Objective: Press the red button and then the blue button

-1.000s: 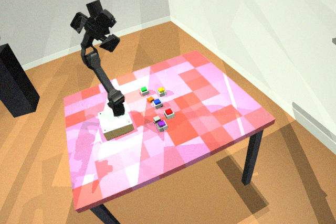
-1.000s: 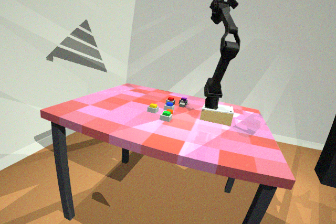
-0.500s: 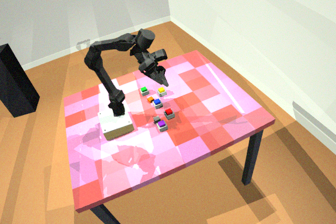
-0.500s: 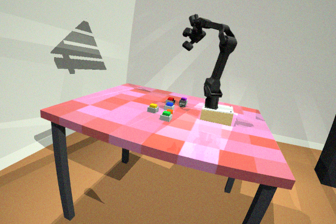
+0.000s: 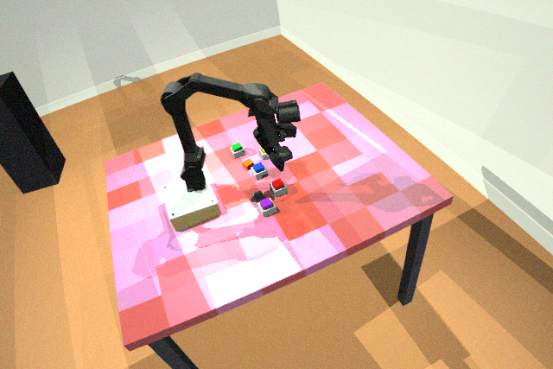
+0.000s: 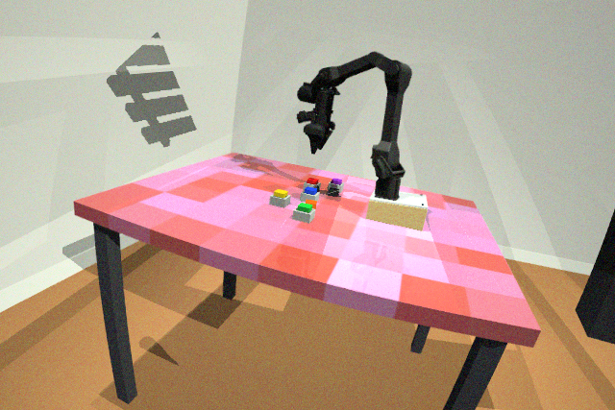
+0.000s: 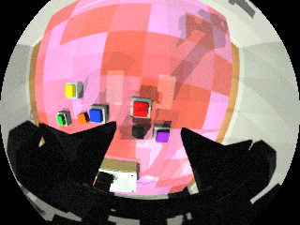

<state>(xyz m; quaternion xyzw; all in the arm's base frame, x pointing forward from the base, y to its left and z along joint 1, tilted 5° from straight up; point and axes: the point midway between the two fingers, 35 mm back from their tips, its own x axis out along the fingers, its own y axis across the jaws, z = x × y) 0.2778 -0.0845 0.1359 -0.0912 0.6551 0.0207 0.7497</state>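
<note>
Five small push-buttons on pale square housings are clustered on the pink-and-red checkered table point(image 5: 365, 222), and none is judged to have been pressed yet. The red-capped square button point(image 5: 278, 185) is set at the outer side of the cluster, with the blue-capped square button point(image 5: 258, 168) just beside it toward the green-capped button point(image 5: 237, 148). The purple-capped button point(image 5: 266, 205) and a small dark block point(image 5: 257, 196) lie near the red one on the other side, and a small orange block point(image 5: 247, 162) is seen close against the blue one. The black parallel-jaw gripper point(image 6: 314, 143) is held well above the table, pointed downward, with its jaws spread wide and nothing between them.

From the wrist view, the red button point(image 7: 142, 109) is found almost centred between the two dark fingers, slightly ahead. The coming move is therefore judged to be mostly a descent, with a small forward correction. The dark block point(image 7: 139, 130) and the purple button point(image 7: 161, 134) should be kept away from.
</note>
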